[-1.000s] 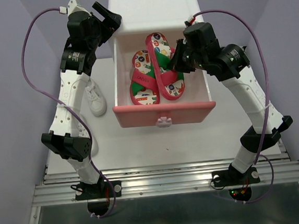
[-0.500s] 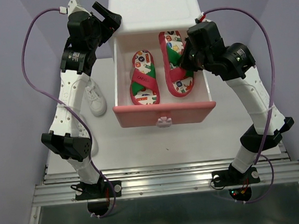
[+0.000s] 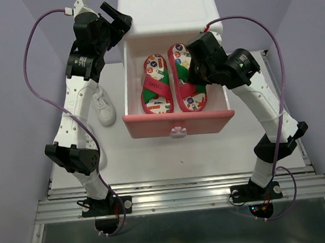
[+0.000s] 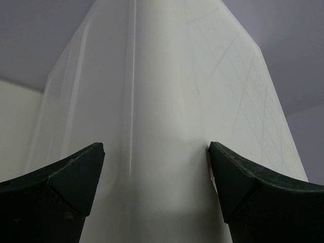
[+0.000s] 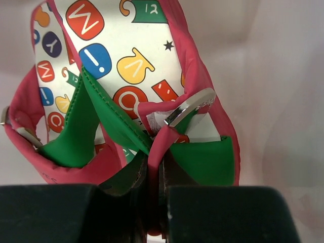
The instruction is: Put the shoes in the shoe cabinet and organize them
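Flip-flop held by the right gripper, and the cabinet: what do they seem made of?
The flip-flop looks like soft rubbery plastic or foam: matte printed footbed, straps creasing where pinched, a shiny metal-looking clip. The cabinet is probably hard plastic: smooth, slightly glossy white walls.

Pale lilac walls (image 3: 1, 67) are seen down the left and right sides of the overhead view, evenly lit, with no hard shadows. A white table (image 3: 171, 157) fills the middle and is bordered at its lower edge by a ribbed aluminium rail (image 3: 181, 199). Below the rail, along the bottom of the frame, a dark glossy grey-green surface (image 3: 178, 236) is shown. The same lilac is glimpsed in the upper corners of the left wrist view
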